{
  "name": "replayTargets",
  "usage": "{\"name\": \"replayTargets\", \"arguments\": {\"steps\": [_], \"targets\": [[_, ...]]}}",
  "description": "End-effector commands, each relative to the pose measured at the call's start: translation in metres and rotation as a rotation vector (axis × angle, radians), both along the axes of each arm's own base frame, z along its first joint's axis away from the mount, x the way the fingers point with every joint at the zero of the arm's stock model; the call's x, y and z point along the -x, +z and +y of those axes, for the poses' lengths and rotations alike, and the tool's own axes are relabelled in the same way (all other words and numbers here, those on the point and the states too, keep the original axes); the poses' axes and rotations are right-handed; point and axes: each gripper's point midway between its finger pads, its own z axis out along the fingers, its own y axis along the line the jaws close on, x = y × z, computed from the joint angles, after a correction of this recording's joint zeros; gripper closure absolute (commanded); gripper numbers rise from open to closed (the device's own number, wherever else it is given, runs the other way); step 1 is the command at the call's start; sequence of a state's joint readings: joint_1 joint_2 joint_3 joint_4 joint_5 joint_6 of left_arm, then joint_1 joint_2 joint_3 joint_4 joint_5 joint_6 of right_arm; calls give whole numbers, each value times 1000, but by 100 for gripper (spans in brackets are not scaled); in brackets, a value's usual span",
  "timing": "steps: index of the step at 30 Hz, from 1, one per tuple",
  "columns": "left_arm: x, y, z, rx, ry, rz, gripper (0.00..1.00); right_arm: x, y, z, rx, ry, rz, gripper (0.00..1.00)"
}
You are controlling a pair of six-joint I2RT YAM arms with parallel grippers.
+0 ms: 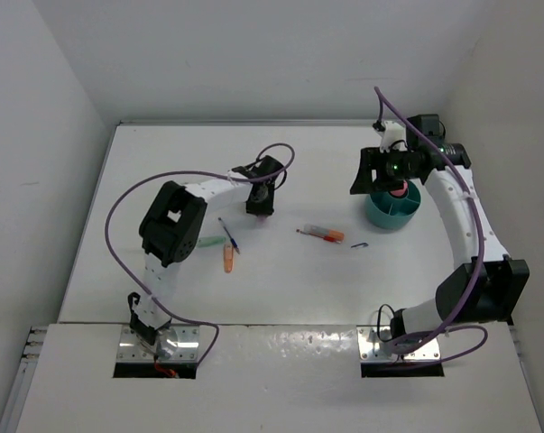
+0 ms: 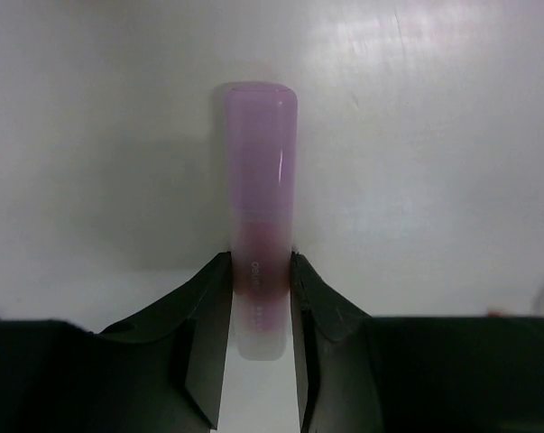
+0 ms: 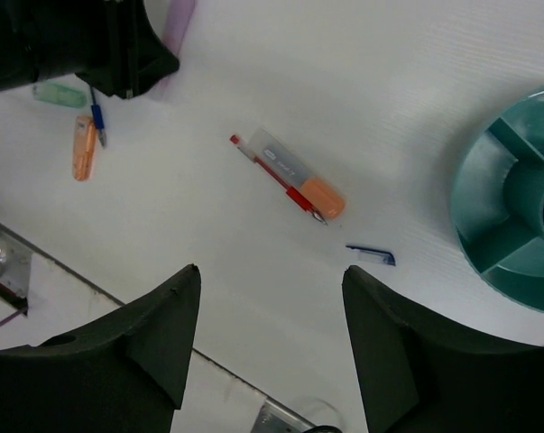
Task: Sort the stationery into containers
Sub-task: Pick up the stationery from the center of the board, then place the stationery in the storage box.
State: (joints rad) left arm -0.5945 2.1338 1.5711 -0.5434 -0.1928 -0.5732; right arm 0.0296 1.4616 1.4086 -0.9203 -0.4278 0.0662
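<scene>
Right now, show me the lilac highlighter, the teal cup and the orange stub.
lilac highlighter (image 2: 258,171): left wrist view, on its lilac barrel.
teal cup (image 1: 386,219): top external view, on its near outer wall.
orange stub (image 3: 83,149): right wrist view, on its middle.

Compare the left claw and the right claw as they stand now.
The left claw is shut on the lilac highlighter; the right claw is open and holds nothing. The left claw sits near the middle of the table, while the right claw is by the teal cup towards the far right corner. Both are black, with two fingers.
</scene>
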Motion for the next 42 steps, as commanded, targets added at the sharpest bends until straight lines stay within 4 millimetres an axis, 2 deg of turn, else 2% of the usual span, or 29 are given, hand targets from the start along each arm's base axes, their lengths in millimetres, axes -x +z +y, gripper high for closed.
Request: {"name": "replayTargets", "arguments": {"steps": [1, 2, 3, 4, 5, 6, 7, 8, 9, 11, 12, 17, 20, 25, 29, 38, 42], "targets": [[30, 34, -20, 83, -143, -19, 89, -5, 21, 20, -94, 18, -43, 37], [32, 44, -25, 100, -176, -43, 95, -3, 23, 24, -118, 20, -44, 36], [38, 65, -31, 135, -246, -81, 98, -3, 25, 31, -170, 18, -36, 35], [35, 78, -38, 169, -282, -124, 98, -2, 28, 35, -199, 21, -40, 34], [40, 83, -39, 178, -307, -142, 98, -2, 30, 39, -226, 21, -39, 33], [47, 96, -48, 212, -351, -174, 98, -5, 34, 45, -252, 30, -57, 32], [47, 130, -56, 266, -404, -276, 99, -4, 37, 51, -295, 25, -43, 31], [57, 131, -55, 276, -436, -291, 100, -6, 39, 55, -311, 23, -40, 30], [66, 158, -61, 325, -483, -355, 100, -10, 42, 59, -326, 21, -45, 30], [73, 175, -66, 368, -556, -422, 100, -13, 48, 67, -387, 3, -8, 29], [83, 188, -73, 412, -615, -432, 100, -18, 51, 71, -421, -17, 16, 29], [100, 205, -81, 462, -701, -449, 100, -23, 68, 91, -559, 1, 47, 31], [104, 215, -86, 477, -713, -454, 100, -22, 71, 101, -582, 7, 72, 32], [108, 229, -96, 518, -721, -463, 100, -17, 62, 111, -588, 17, 108, 33], [109, 231, -102, 519, -716, -459, 100, -14, 54, 120, -585, 22, 142, 35], [104, 242, -104, 526, -691, -470, 100, -12, 31, 126, -545, 9, 200, 37], [103, 248, -106, 531, -691, -483, 100, -7, 26, 131, -543, 24, 213, 47]]}}
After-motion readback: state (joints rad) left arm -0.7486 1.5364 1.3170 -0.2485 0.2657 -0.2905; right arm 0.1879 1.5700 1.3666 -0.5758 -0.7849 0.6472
